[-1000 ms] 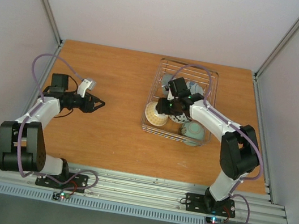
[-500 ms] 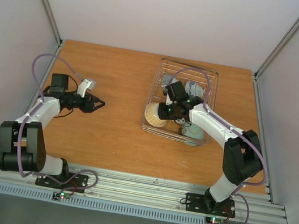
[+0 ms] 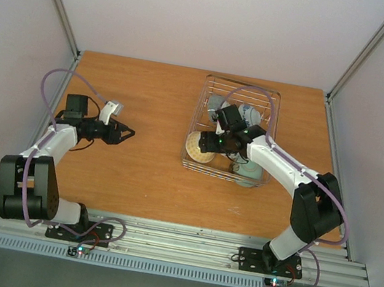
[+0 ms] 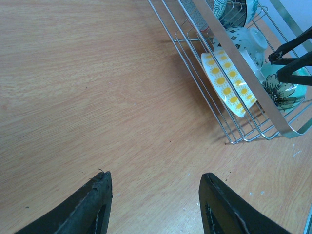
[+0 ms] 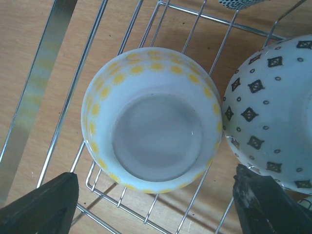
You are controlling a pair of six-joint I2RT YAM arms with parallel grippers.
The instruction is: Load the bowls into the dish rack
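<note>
open right gripper low over a leaning bowl: a knock is the hazard

the right gripper (image 5: 155, 174) hangs inside the dish rack (image 3: 245, 83) with its jaws spread wide and nothing between them. the yellow-flowered bowl (image 5: 156, 131) lies directly beneath, free of both fingers. the left gripper (image 4: 156, 195) hovers part-open and empty over the table (image 4: 73, 73), well apart from the rack.

the yellow-flowered bowl sits in the rack's near left corner, tipped on its side and propped by the wires, its foot toward the wrist camera. the diamond-patterned bowl (image 5: 273, 117) is just beside it; whether they touch i cannot tell. a teal bowl (image 4: 287, 92) with a black flower lies toward the near right corner. no bowl shows on the table from above, so loading looks about finished.

what could go wrong:
- one finger sits close to the diamond-patterned bowl. a sideways drift on the way out would likely knock it into its neighbour, and ceramic on ceramic can chip.
- the yellow-flowered bowl rests on its curved wall. a brush from either finger could roll it flat or slide it along the wires.
- a slanted exit might hook a wire and drag the light rack across the table. a straight lift looks safest.
</note>
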